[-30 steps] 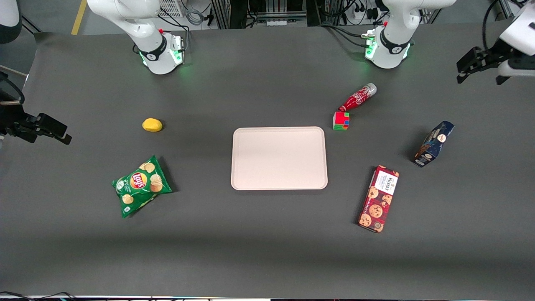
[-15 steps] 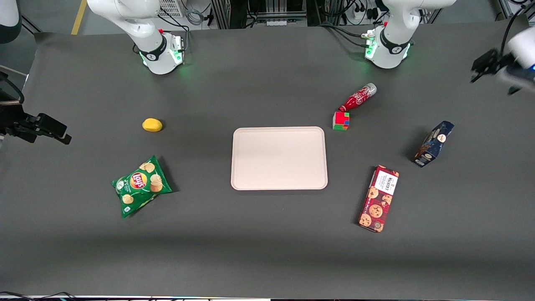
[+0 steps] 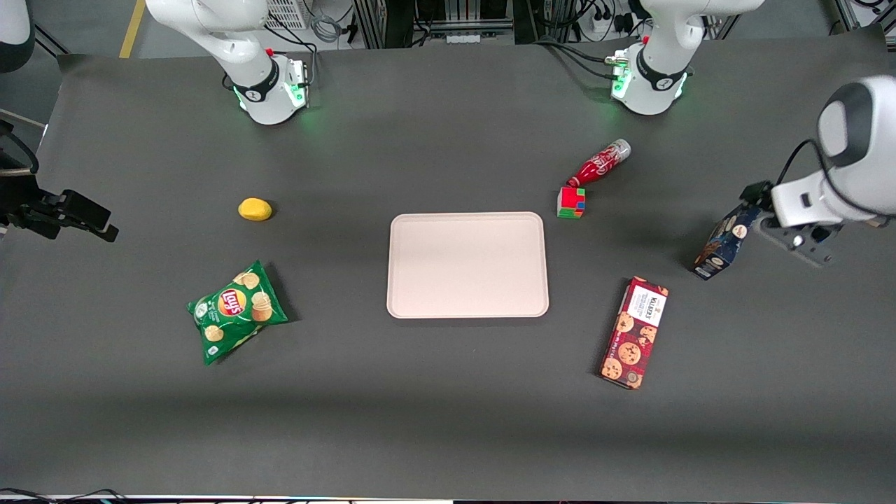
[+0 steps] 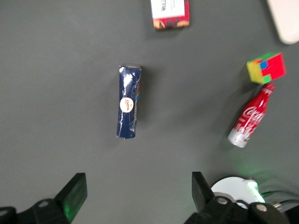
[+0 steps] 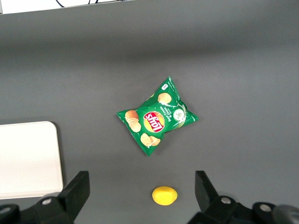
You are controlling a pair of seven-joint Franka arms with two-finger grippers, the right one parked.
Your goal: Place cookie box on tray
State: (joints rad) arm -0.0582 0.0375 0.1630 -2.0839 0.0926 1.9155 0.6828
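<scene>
The cookie box is a small navy-blue carton lying on the dark table toward the working arm's end; it also shows in the left wrist view. The tray is pale pinkish-cream and bare, in the middle of the table; one corner shows in the left wrist view. My left gripper hangs above the table beside the box's farther end. In the left wrist view the gripper is open wide and holds nothing, with the box lying apart from its fingertips.
A long red cookie box lies nearer the camera than the navy one. A red cola bottle and a coloured cube lie by the tray's farther corner. A green chips bag and a yellow lemon lie toward the parked arm's end.
My left arm has swung from the table's edge inward and nearer the camera, bringing the gripper beside the navy cookie box. Nothing on the table has moved.
</scene>
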